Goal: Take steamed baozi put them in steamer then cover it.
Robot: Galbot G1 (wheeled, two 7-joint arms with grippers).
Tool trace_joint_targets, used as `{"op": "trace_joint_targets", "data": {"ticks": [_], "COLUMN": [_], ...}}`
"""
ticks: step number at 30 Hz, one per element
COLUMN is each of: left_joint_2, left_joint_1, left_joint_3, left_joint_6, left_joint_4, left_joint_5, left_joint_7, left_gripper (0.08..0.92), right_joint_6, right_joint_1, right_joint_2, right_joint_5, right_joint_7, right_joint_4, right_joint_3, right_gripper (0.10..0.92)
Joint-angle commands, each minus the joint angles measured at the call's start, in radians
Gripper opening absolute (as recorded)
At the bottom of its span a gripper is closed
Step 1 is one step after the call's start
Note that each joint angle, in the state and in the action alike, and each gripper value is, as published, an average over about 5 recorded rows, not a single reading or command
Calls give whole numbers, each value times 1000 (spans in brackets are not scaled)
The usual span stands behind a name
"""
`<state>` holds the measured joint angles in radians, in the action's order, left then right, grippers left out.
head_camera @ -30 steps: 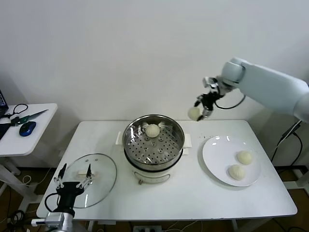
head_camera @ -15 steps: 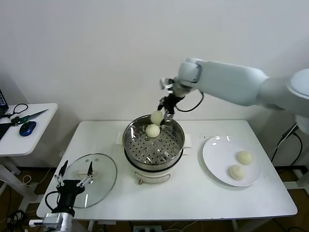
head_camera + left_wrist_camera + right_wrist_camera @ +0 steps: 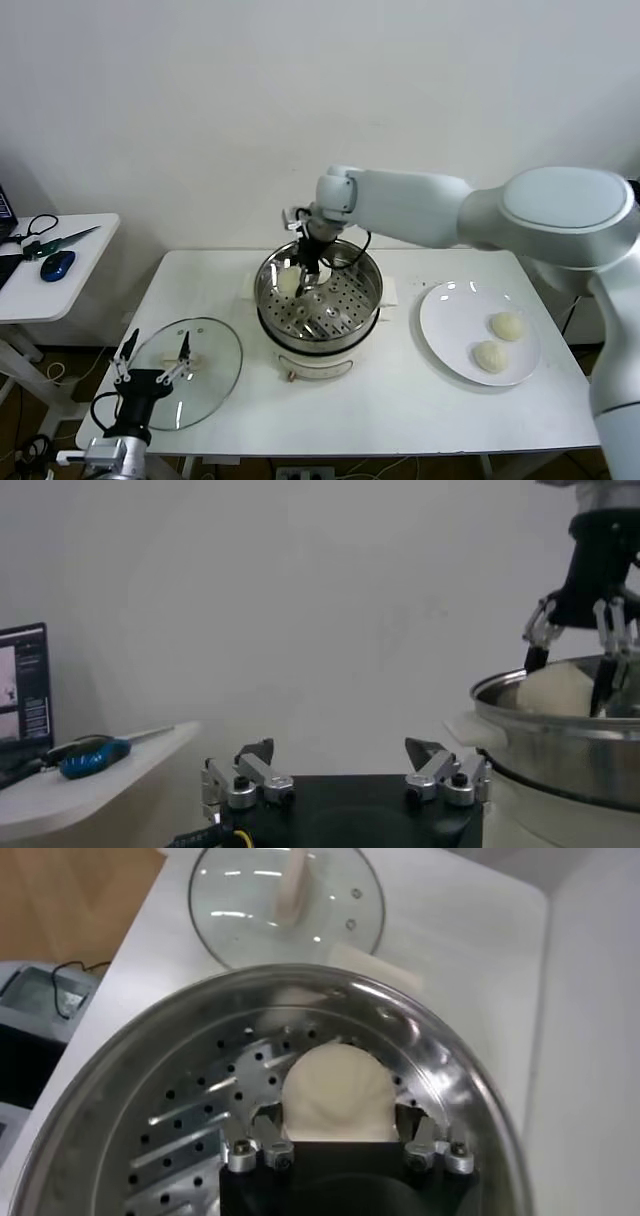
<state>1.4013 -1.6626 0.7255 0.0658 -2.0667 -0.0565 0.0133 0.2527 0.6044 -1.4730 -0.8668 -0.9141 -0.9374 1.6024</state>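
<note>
R gripper [image 3: 305, 272]: we see it inside the steamer [image 3: 345, 258], jaws closed on a bun [image 3: 289, 281] by the far-left wall.
L gripper [image 3: 152, 362]: we see jaws wide, empty, over the lid [image 3: 205, 375].
Plate [image 3: 445, 310]: two buns, R of steamer.

White table [image 3: 400, 390]: steamer [image 3: 318, 335] centre, cover [image 3: 200, 375] left, plate [image 3: 450, 325] right.

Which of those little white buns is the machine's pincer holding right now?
The bun inside the steel steamer, sitting between the right pincer's fingers. Two other buns lie untouched on the white plate, off to the side.
</note>
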Motion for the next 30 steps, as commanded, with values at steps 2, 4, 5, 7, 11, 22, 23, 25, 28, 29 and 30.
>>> {"op": "trace_joint_targets", "data": {"ticks": [2, 4, 5, 7, 11, 22, 23, 25, 28, 29, 30], "left_joint_2": [-10, -9, -8, -6, -4, -1, -1, -1, -1, -2, -2], "left_joint_1": [8, 8, 8, 8, 8, 5, 5, 4, 4, 4, 5], "left_joint_3": [0, -1, -1, -2, -5, -5, -5, -6, -8, -8, -8], "left_joint_6": [0, 0, 0, 0, -1, -5, -6, -8, -11, -12, -13], "left_joint_4": [7, 8, 8, 9, 8, 2, 1, -2, -7, -8, -9], "left_joint_5": [-4, -4, -3, -2, 1, 4, 5, 6, 9, 10, 11], "left_joint_7": [2, 2, 1, 1, 1, -1, -1, 0, 1, 1, 1], "left_gripper": [823, 823, 823, 823, 823, 823, 823, 823, 823, 823, 823], "right_joint_6": [3, 1, 1, 2, 8, -2, -7, -15, -26, -29, -32], "right_joint_1": [-56, -53, -52, -52, -50, 87, 112, 160, 223, 241, 255], "right_joint_2": [-55, -53, -52, -51, -48, 116, 150, 222, 352, 401, 444], "right_joint_5": [3, 9, 12, 18, 24, 26, 24, 25, 28, 32, 37], "right_joint_7": [8, 4, 3, 2, 0, -34, -42, -56, -70, -75, -79], "right_joint_4": [39, 40, 40, 41, 37, -114, -145, -204, -289, -319, -344], "right_joint_3": [16, 18, 19, 18, 13, -2, -1, 3, 9, 10, 12], "right_gripper": [713, 713, 714, 738, 806, 823, 823, 823, 823, 823, 823]}}
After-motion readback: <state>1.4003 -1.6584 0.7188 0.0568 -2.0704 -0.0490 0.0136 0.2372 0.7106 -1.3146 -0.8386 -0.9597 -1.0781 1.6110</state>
